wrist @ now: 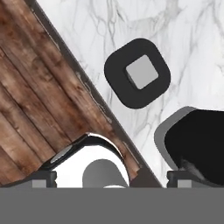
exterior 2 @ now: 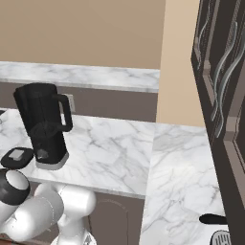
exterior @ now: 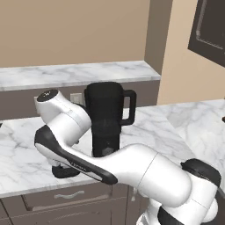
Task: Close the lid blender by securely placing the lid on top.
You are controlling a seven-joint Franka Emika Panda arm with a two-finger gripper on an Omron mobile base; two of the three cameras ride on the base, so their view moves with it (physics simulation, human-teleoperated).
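The lid (wrist: 137,72), a flat black rounded-square cap with a light grey square knob, lies on the marble counter (wrist: 188,39) just left of the blender (exterior 2: 44,125). In the right base view the lid (exterior 2: 16,157) sits by the blender's base. In the left base view the lid (exterior: 66,171) peeks out under my arm. The blender (exterior: 107,115) stands upright with its jar top uncovered and its handle to the right. My gripper (wrist: 111,179) hovers above the counter's front edge, short of the lid, open, with nothing between its fingertips. The blender base (wrist: 197,144) fills the lower right of the hand view.
A raised marble ledge (exterior: 74,72) runs behind the counter, with a wall outlet (exterior 2: 71,102) below it. Dark cabinets (exterior 2: 222,95) stand at the right. The wood floor (wrist: 39,109) shows beyond the counter edge. A small black object (exterior 2: 213,219) lies on the right counter section.
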